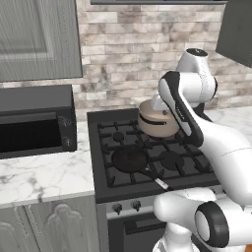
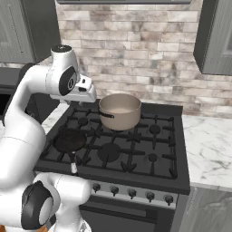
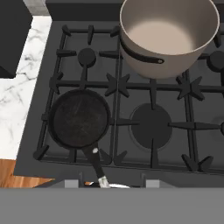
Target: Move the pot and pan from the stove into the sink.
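The tan pot (image 3: 168, 37) with a beige inside stands on a rear burner of the black stove (image 3: 153, 87), also seen as the pot (image 2: 120, 111) and the pot (image 1: 157, 122). The flat black pan (image 3: 81, 118) rests on the front left burner, its thin handle ending in a silvery tip toward the stove's front, also as the pan (image 2: 70, 140) and the pan (image 1: 130, 160). My gripper (image 3: 111, 183) hovers high above the stove's front left, looking down, open with nothing between its fingers. The hand sits left of the pot as the gripper (image 2: 85, 97). The sink is out of view.
A black microwave (image 1: 34, 125) stands on the white marble counter (image 1: 44, 177) left of the stove. More marble counter (image 2: 210, 149) lies to the stove's right. Brick wall and grey upper cabinets (image 1: 39, 39) are behind. Knobs (image 2: 131, 192) line the stove front.
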